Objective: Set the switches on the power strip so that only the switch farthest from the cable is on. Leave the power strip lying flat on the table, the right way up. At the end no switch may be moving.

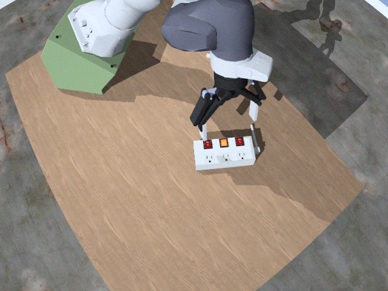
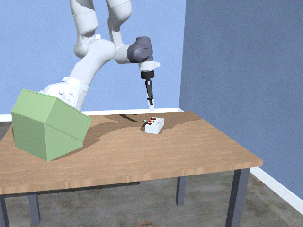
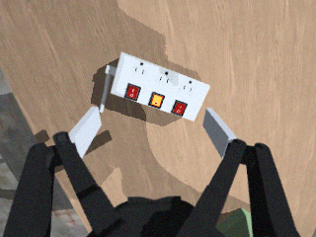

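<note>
A white power strip lies flat and right way up on the wooden table. It has three rocker switches and a short grey cable stub at its right end in the top view. The middle switch glows bright orange. The switch beside the cable and the switch farthest from the cable are dark red. My gripper is open and empty, a little above the strip, with one fingertip just over the far switch. The strip also shows in the wrist view between my fingers, and in the exterior view.
A large green block holds the arm's base at the table's back left. It also shows in the exterior view. The table edge runs close behind the strip's cable end.
</note>
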